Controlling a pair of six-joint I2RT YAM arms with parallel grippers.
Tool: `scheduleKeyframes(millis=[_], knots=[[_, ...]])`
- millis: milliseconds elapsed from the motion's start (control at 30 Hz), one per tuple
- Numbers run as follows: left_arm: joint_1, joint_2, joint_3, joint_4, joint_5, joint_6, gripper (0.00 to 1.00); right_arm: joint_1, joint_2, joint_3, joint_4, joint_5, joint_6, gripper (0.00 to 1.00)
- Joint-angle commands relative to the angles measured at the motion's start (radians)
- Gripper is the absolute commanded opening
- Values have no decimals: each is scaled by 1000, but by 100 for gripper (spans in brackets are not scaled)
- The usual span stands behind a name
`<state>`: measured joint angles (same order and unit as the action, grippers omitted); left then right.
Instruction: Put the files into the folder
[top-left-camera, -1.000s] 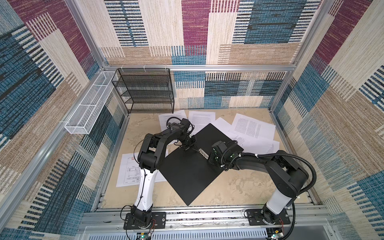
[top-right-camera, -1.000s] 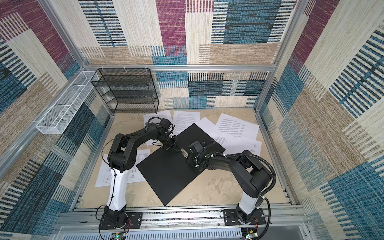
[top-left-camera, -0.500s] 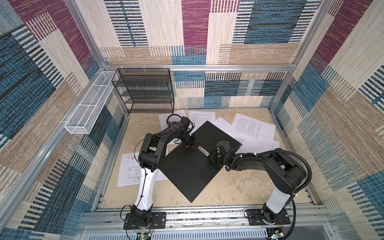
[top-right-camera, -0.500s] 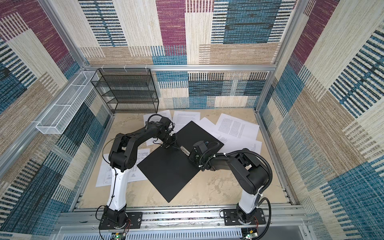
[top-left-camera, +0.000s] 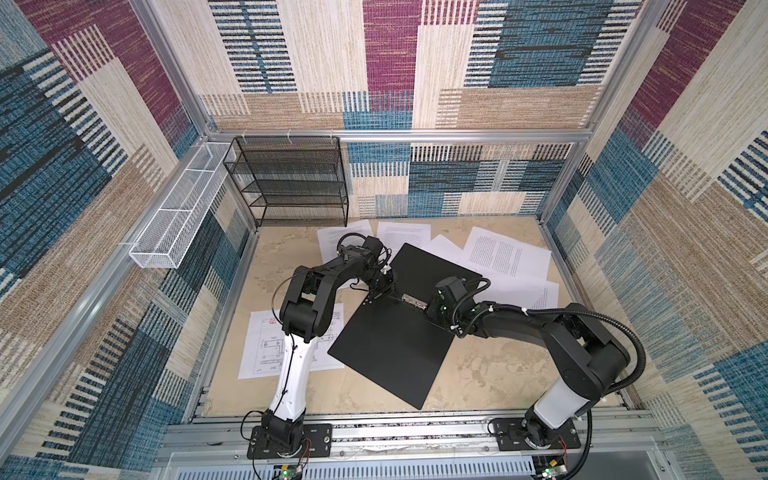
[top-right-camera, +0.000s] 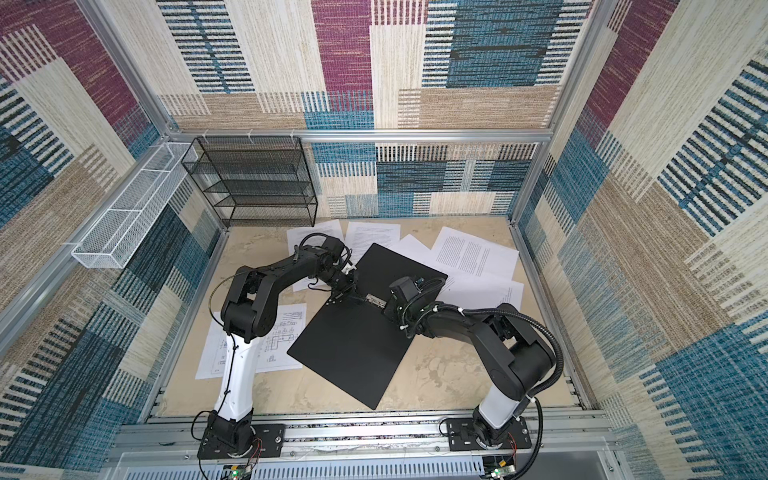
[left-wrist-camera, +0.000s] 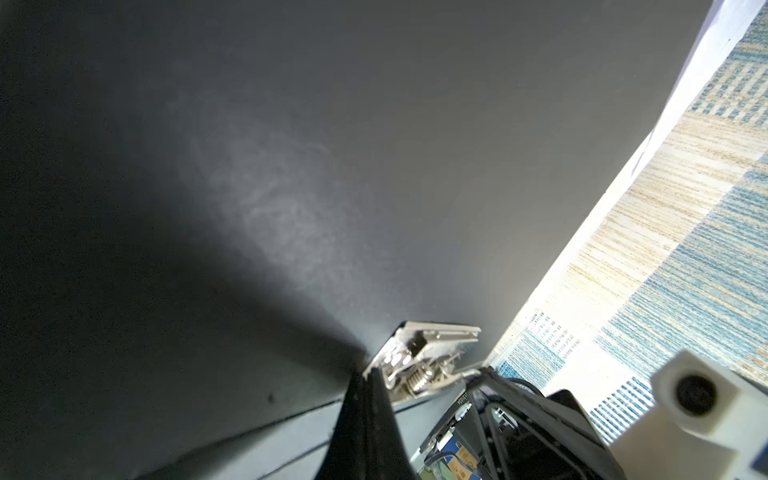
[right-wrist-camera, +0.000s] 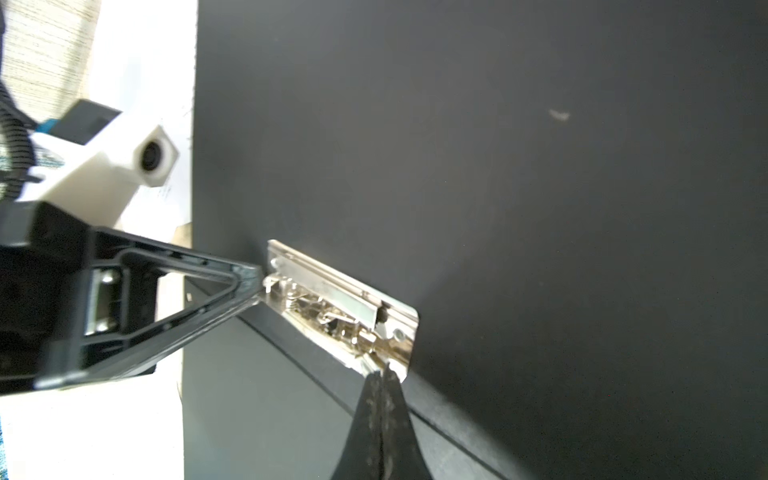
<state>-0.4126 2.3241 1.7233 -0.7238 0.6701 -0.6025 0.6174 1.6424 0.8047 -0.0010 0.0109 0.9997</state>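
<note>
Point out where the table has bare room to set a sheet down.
Bare table between the folder and the right arm's base; another patch between the rack and the drawing sheet. Crowded: text sheets along the back, and around the clip.

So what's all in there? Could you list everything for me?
Folder: one, open, black inside up, table middle.
Clip: one, silver, on the folder's fold.
Text sheets: five, white, spread behind and right of the folder.
Drawing sheet: one, white, left of the folder.
Rack: one, black wire, back left corner.
Basket: one, white mesh, on the left wall.
Table: one, beige, beneath everything.
Arms: two, black and white, mounted at the front.
Left tool: one, black, shut, tip at the clip.
Right tool: one, black, shut, tip at the clip's other end.
</note>
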Motion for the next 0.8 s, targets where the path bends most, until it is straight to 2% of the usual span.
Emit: scheduleKeyframes(millis=[0,100,233,433,500,767], knots=[[-3,56,-3,-178,-300,35,0,18,-42,24,92,17,-40,0],[-2,70,30,-195,-295,41,0,25,-41,37,112,-27,-43,0],[-2,67,27,-196,-292,47,0,31,-8,32,96,-17,-26,0],[0,49,59,-187,-202,59,0,33,61,9,140,-43,8,0],[2,56,108,-202,-189,61,10,50,81,10,155,-68,36,0],[4,179,305,-324,-202,81,11,144,119,-5,289,-127,152,0]])
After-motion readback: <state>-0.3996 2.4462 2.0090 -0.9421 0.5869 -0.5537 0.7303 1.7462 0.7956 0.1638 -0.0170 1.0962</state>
